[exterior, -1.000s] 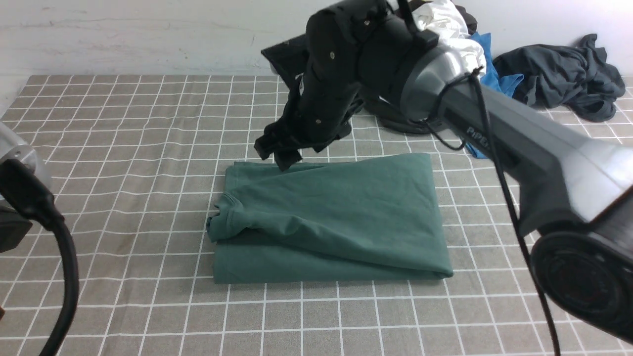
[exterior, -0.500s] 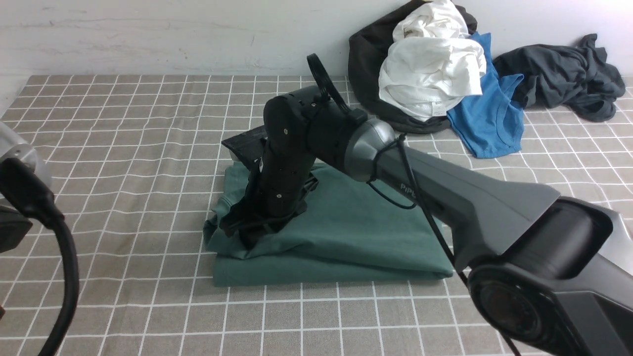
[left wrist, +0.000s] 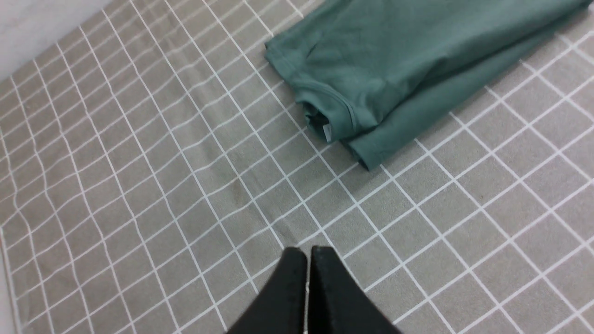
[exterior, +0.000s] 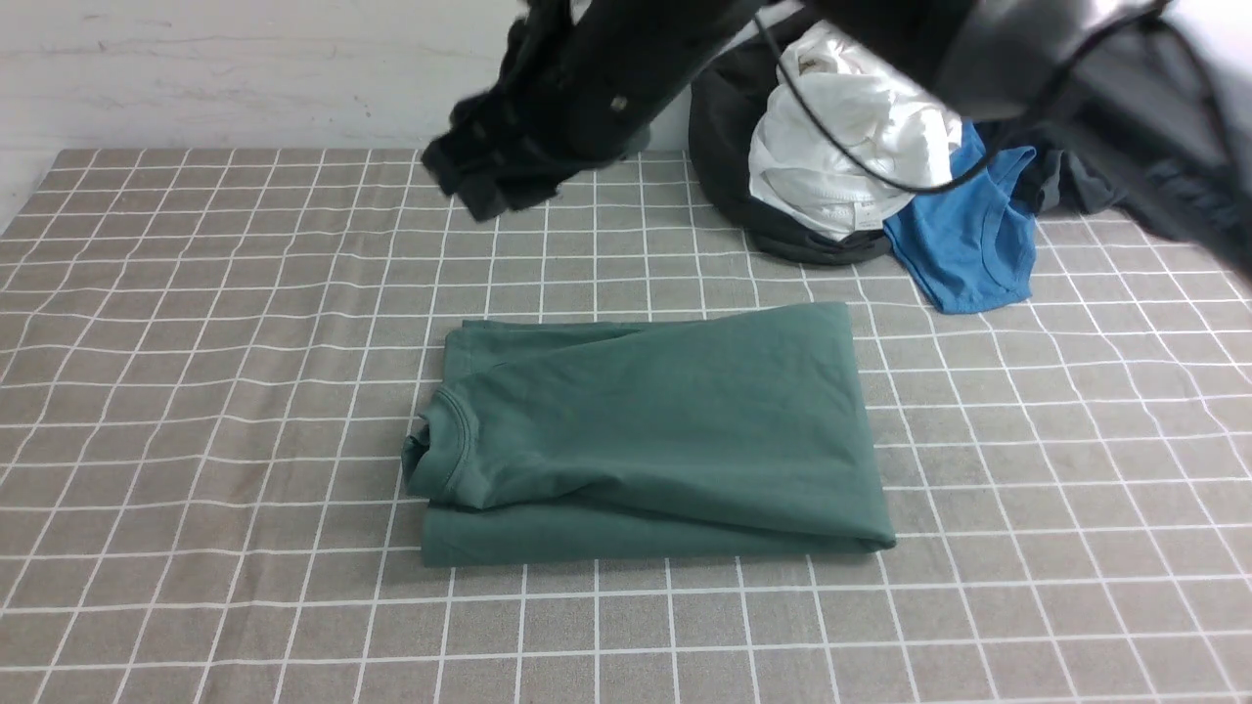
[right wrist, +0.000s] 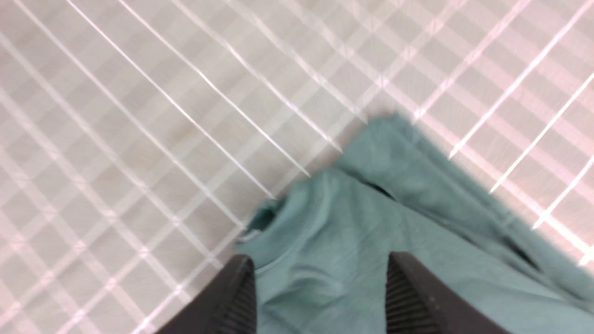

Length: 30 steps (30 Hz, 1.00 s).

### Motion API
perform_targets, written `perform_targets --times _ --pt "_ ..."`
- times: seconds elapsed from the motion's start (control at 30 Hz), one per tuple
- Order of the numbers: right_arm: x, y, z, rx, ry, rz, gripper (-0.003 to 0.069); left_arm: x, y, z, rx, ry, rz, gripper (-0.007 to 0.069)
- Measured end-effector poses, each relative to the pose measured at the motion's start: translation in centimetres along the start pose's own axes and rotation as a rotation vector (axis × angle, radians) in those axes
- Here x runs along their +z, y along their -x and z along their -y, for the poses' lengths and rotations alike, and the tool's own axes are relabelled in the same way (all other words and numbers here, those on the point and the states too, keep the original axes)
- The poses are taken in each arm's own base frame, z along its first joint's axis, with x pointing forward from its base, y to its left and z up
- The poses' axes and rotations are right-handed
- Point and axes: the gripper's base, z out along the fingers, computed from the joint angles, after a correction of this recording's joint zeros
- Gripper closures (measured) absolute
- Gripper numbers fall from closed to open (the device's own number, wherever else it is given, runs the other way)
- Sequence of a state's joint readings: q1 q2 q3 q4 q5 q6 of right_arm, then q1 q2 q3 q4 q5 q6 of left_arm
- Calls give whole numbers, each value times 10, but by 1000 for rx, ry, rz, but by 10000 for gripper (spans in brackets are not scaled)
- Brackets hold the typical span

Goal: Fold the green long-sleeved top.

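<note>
**Fold looks all but done; both tools are off the cloth.**

The top (exterior: 646, 430) lies mid-table (exterior: 196, 342) as a compact rectangle with no sleeve loose. Its collar sits at my left end, with a scrap of white label peeking out. The upper layer sits a little askew, so a strip of the lower layer shows along the near edge. I judge only a squaring-up is left, if anything. My right arm reaches in from the right, raised high, and its right tool (right wrist: 318, 260) hangs blurred above the far side, well clear of the top. Its jaws stand apart with nothing between them. The left tool (left wrist: 307, 278) hovers over bare table beside the collar end, pinched closed and empty. The pile (exterior: 851, 176) of other clothes sits at the far edge.
</note>
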<state>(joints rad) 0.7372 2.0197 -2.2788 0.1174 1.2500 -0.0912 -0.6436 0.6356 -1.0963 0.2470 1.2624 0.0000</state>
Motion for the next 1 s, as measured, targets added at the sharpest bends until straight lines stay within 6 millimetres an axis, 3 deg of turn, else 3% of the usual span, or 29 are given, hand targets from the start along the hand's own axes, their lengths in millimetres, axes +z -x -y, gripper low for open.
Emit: perform_targets --times 0.03,0.1,0.13,0.17,0.23,0.37,0.47,0.57,0.63,0.67,0.8,0.9,1.0 --pt "-29 -2 -3 -13 1 26 342 -10 -12 -2 -32 3 38 631" --pt "-66 -14 -6 -32 -8 34 386 -19 -33 -3 -79 11 77 631" --pt "-69 -15 -6 -33 -11 33 396 -20 -38 -3 -83 12 82 631" --pt "-90 -32 -7 -45 -28 11 439 -19 -58 -1 -120 17 100 631" --pt "-99 -43 -8 -48 -36 -8 462 -16 -68 0 -139 18 111 631" --pt "-138 -98 -10 -60 -78 -38 544 6 -96 8 -180 7 178 631" --pt "-158 -126 -12 -68 -102 32 573 19 -102 13 -175 0 199 631" --pt "-192 -158 -16 -75 -115 187 585 29 -104 16 -170 -7 205 631" --pt "-197 -167 -17 -77 -118 223 586 32 -105 17 -168 -8 204 631" --pt "-219 -189 -20 -83 -128 349 586 37 -108 18 -165 -9 188 631" --pt "-254 -222 -25 -89 -145 597 587 40 -110 19 -162 -7 171 631" --pt "-266 -238 -27 -84 -153 718 587 40 -111 19 -162 -7 167 631" --pt "-266 -249 -28 -83 -154 757 587 40 -111 19 -162 -6 160 631"
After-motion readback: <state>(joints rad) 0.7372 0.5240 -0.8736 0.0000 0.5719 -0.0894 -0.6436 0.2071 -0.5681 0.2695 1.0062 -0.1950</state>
